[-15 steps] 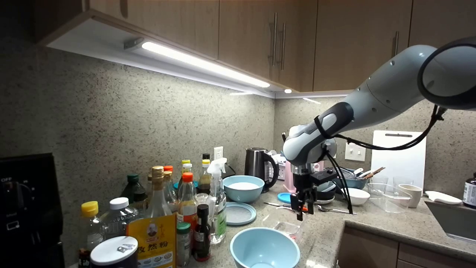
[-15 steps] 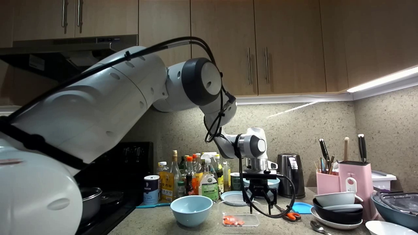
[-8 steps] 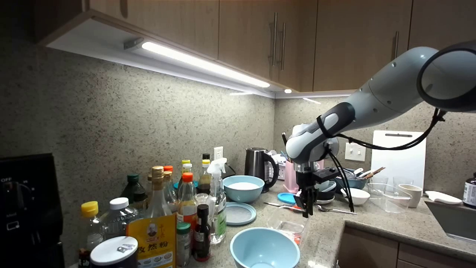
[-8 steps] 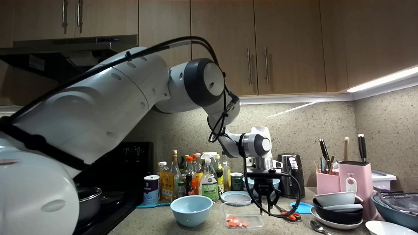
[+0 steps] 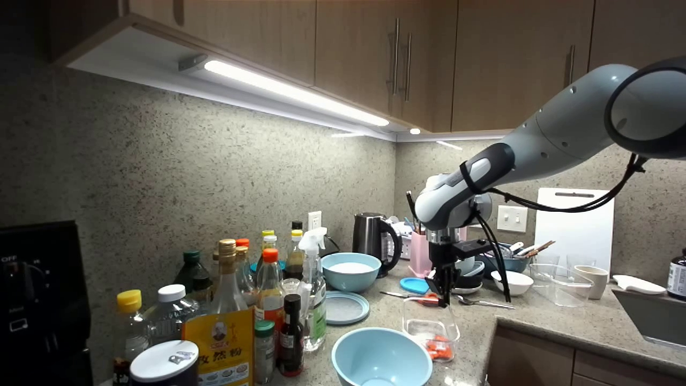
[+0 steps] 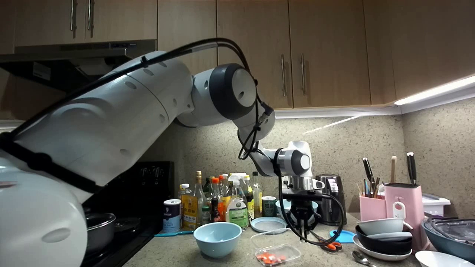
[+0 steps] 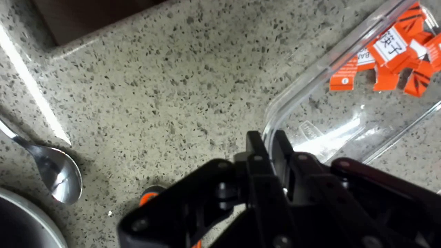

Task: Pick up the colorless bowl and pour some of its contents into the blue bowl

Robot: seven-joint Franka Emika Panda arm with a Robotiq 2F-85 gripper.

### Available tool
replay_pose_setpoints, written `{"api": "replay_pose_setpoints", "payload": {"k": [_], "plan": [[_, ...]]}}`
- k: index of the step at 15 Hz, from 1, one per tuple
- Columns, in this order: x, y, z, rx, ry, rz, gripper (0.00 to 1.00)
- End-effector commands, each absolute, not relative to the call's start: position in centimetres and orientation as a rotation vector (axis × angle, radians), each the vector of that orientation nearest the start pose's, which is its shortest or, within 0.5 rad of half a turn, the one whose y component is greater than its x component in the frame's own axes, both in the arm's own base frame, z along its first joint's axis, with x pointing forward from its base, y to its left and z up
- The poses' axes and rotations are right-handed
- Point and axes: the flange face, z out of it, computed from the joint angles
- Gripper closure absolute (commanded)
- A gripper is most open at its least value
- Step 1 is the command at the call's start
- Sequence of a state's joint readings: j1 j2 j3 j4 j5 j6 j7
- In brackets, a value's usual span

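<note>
The colorless bowl (image 7: pixel 318 136) is a clear, rectangular, see-through container with orange-red paper bits (image 7: pixel 386 55) gathered at one end. My gripper (image 7: pixel 268 136) is shut on its rim at the other end, one finger outside the wall and one inside. In an exterior view the colorless bowl (image 5: pixel 426 324) looks slightly tilted; whether it has left the counter I cannot tell. The blue bowl (image 5: pixel 381 354) stands upright beside it, and nothing shows inside. In an exterior view the blue bowl (image 6: pixel 218 239) sits left of the gripper (image 6: pixel 305 237).
Bottles and a spray bottle (image 6: pixel 237 209) line the wall behind the blue bowl. Orange-handled scissors (image 6: pixel 330 245) lie close by the gripper. A spoon (image 7: pixel 60 174) and stacked dishes (image 6: pixel 384 237) are farther along. The counter's inner corner (image 7: pixel 57 50) is near.
The gripper has gone from open to shut on the clear rim. The colorless bowl has shifted and tilted with it, and the arm has moved a little rightward in both exterior views.
</note>
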State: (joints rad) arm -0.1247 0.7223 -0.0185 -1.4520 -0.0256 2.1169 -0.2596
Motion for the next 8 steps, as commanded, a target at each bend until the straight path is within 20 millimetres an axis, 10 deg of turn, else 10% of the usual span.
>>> {"api": "replay_pose_setpoints", "payload": {"k": [1, 6, 7, 8], "plan": [[70.5, -9.5, 27.8, -3.149, -0.122, 0.011, 0.97], [71.1, -10.4, 27.1, -3.172, -0.024, 0.020, 0.93], [71.1, -10.5, 26.4, -3.173, -0.015, 0.047, 0.66], [71.1, -10.7, 25.9, -3.178, -0.012, 0.069, 0.63]]}}
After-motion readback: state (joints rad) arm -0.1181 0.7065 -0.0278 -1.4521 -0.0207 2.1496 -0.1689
